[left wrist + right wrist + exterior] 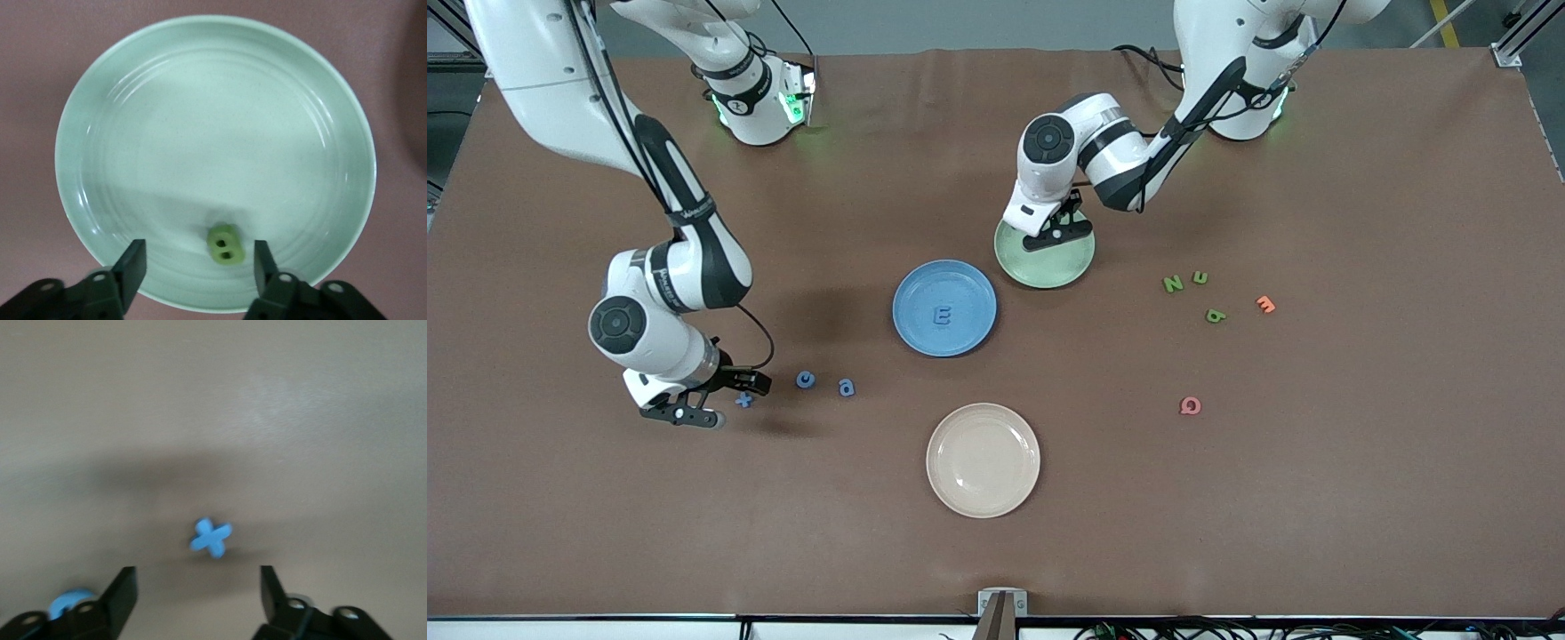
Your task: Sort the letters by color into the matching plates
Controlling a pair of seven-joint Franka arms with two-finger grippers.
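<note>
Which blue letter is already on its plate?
The blue E, lying in the blue plate. The blue x, c and a lie on the table.

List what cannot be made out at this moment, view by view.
- Front view: the small green letter lying in the pale green glossy plate is hidden by the left pincer; only the left wrist view shows it.
- Right wrist view: the small blue c letter is partly covered by the right pincer, and blurred.
- Left wrist view: the green plate's rim is cut off by the pincer's fingers.
</note>
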